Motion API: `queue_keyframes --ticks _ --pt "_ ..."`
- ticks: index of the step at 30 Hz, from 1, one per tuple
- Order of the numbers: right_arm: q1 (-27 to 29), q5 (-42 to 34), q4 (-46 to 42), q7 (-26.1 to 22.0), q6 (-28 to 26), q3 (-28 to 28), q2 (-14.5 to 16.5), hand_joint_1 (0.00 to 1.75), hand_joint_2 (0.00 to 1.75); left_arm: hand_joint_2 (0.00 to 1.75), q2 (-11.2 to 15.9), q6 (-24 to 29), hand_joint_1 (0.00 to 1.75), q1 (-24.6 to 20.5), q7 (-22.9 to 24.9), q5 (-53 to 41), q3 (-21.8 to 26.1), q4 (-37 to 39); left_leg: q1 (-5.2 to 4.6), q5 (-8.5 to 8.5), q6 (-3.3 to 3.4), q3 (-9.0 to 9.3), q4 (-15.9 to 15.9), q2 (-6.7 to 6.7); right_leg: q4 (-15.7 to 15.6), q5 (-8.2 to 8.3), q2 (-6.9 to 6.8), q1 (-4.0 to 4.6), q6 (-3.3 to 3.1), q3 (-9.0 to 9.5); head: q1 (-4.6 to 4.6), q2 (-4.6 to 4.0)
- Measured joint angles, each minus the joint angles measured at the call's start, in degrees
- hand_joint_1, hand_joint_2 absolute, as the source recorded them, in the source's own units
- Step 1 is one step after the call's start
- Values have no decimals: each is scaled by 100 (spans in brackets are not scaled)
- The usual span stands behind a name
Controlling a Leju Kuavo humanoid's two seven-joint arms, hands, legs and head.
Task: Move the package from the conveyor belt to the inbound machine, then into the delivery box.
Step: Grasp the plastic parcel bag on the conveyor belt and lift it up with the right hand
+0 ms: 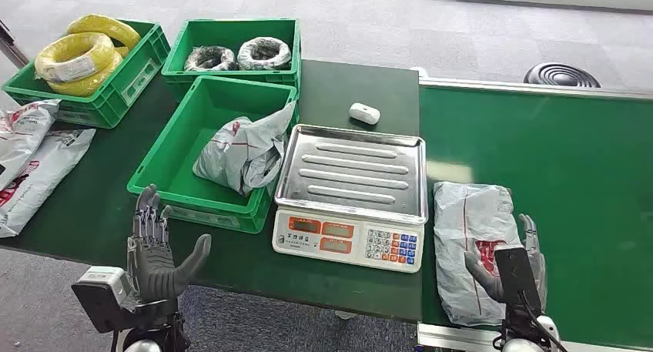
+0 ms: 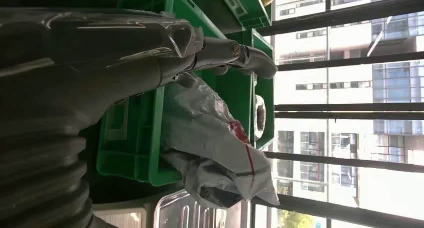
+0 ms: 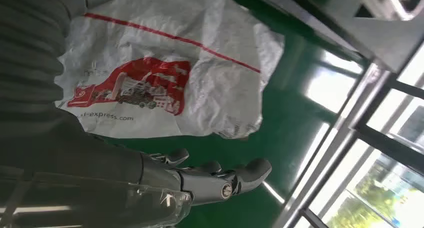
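**Two hands out, one bag on the belt**

One grey plastic package (image 1: 470, 248) with a red stripe and red logo is lying flat on the green conveyor belt (image 1: 570, 175), near the front edge, just right of the scale (image 1: 350, 194). The right hand (image 1: 512, 263) is right up against it: the thumb sits on the bag's near right part and the fingers (image 3: 220, 175) stretch out along its right side over the belt. The fingers look straight rather than wrapped around anything, so it's spread and not grasping the bag as far as I can see.

The left hand (image 1: 158, 248) is way over on the left, hovering at the near edge of the dark surface (image 1: 362, 82), palm facing away, fingers apart, holding nothing.

The scale has a bare steel tray and a keypad facing the robot. Left of it there's a green crate (image 1: 165, 179) with another crumpled grey bag (image 1: 242, 152) inside. Behind that is a second crate (image 1: 231, 32) with dark cable coils, and a third (image 1: 127, 86) at far left with yellow coils. A few more bags (image 1: 35, 159) lie on the far-left side, and a small white thing (image 1: 364, 113) sits behind the scale.
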Motion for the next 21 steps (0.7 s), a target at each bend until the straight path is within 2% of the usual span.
queue_keyframes --ticks 1,5,8,13,14,15,18,19,21 --pt "-59 77 140 61 78 -23 -36 0 175 175 8 -8 0 -10 6 11 -16 3 0 0 0 0 0 0 0 0 0 0 0 0 0 0" --pt "-451 699 1180 438 412 -86 -238 0 0 175 56 -58 0 -116 81 39 -92 40 0 0 0 1 1 -2 0 2 -1 1 1 0 -1 0" --pt "-714 1198 1977 698 476 -60 -340 0 0 175 80 -71 0 -196 130 40 -113 67 4 0 -1 1 1 -3 0 2 0 5 1 -1 -3 0" --pt "-1081 1469 2719 828 492 16 -431 0 0 175 99 -70 0 -236 142 32 -130 92 16 -3 -3 15 1 4 -1 0 3 19 -2 10 -1 0" --pt "-1151 1509 2822 845 498 32 -443 6 0 175 100 -69 0 -235 145 20 -129 91 16 -4 -3 23 1 5 -2 -1 4 18 -3 18 -1 0" --pt "-1218 1544 2919 860 504 47 -454 41 0 175 100 -69 0 -234 150 4 -128 91 17 -6 -2 32 1 6 -5 -2 5 18 -3 26 -1 0" --pt "-1415 1644 3197 886 524 92 -487 160 0 175 100 -69 0 -232 171 -38 -122 90 17 -14 6 63 1 8 -17 -4 5 17 -3 59 0 0" --pt "-1475 1672 3284 890 527 105 -497 169 0 175 100 -69 0 -232 176 -44 -119 90 17 -16 9 75 1 9 -21 -4 5 17 -3 74 1 0" --pt "-1586 1704 3421 891 496 117 -523 175 0 175 100 -66 0 -231 181 -52 -110 90 17 -17 12 94 1 11 -29 -3 5 16 -1 99 1 0"
